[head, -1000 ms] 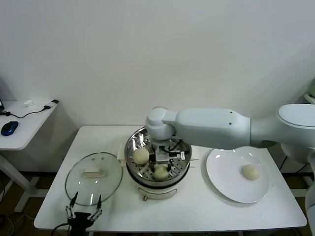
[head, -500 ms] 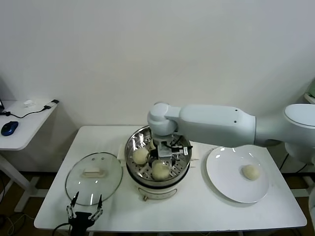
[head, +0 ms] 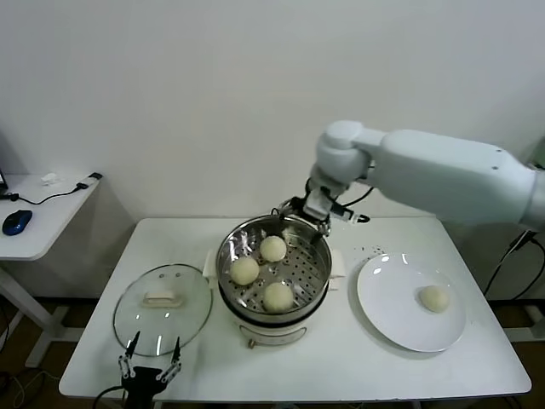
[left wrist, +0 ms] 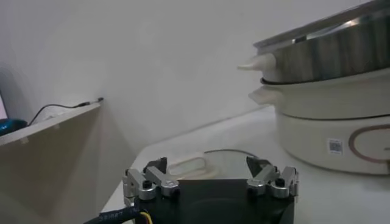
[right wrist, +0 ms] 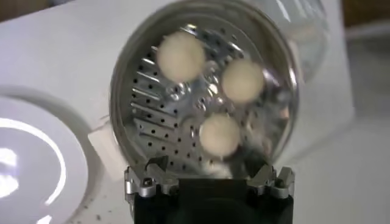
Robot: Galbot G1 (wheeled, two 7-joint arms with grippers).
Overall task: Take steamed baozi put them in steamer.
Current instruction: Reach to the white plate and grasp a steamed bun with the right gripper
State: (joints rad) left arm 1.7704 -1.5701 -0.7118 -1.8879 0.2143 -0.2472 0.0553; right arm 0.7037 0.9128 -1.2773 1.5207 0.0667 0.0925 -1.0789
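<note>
Right gripper [head: 304, 213] now raised behind steamer [head: 272, 273], empty.

A white table [head: 341, 358] carries 3 things directly. The steamer [head: 274, 317] stands about midway along it, between the front and back edges, its cream base on the tabletop. A glass lid [head: 163, 308] with a cream handle lies flat toward the left edge, just beside the steamer, nearer the front-left corner. A white plate [head: 392, 307] lies toward the right edge, near the steamer but apart from it. Small dark specks dot the tabletop between steamer and plate, toward the back edge. A smaller white side table [head: 38, 223] stands apart beyond the left edge.
</note>
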